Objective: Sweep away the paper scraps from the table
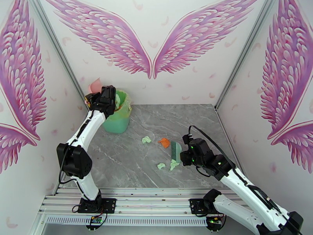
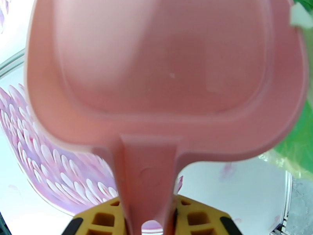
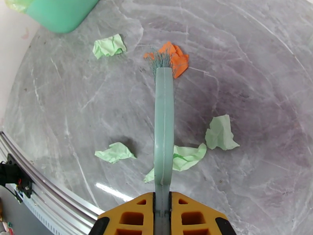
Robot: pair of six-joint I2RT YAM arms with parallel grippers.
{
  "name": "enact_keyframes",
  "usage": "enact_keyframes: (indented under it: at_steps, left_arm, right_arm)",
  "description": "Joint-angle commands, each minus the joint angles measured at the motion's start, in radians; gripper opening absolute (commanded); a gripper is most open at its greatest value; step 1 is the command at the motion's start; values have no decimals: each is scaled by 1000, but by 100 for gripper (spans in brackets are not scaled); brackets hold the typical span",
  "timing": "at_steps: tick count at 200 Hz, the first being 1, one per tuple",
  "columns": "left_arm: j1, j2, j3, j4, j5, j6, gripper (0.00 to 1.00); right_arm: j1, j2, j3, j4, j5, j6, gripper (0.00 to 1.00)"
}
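My left gripper [image 1: 101, 99] is raised at the back left, shut on the handle of a pink dustpan [image 2: 168, 75] that is tipped over the green bin [image 1: 117, 114]. My right gripper [image 1: 187, 153] is shut on a pale green brush [image 3: 163, 114], held low over the table [image 1: 129, 161]. The brush bristles [image 3: 159, 59] touch an orange paper scrap [image 3: 176, 59]. Several pale green scraps lie around the brush: one [image 3: 109, 46] to the far left, one [image 3: 115, 152] to the near left, one [image 3: 221, 132] to the right, and one [image 3: 187, 156] partly under the handle.
The bin's green liner [image 2: 301, 141] shows beside the dustpan's rim. A metal rail [image 1: 148, 200] runs along the table's near edge, with both arm bases on it. Walls with pink wings close in the back and both sides.
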Motion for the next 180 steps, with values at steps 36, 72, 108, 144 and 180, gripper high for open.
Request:
enact_keyframes:
  at_steps: [36, 72, 108, 144, 180]
  left_arm:
    - [19, -79, 13, -10, -5, -24, 0]
    - [-77, -154, 165, -310, 147, -300, 0]
    - [-261, -227, 279, -760, 427, -612, 0]
    - [-326, -317, 148, -1000, 732, -907, 0]
    - [-403, -443, -210, -878, 907, -993, 0]
  right_arm:
    - [-8, -16, -14, 34, -17, -13, 0]
    - [-8, -12, -10, 23, -3, -8, 0]
    - [-8, 2, -3, 9, 14, -1, 0]
    - [-12, 8, 18, -14, 23, 14, 0]
    - [-12, 24, 56, -33, 24, 24, 0]
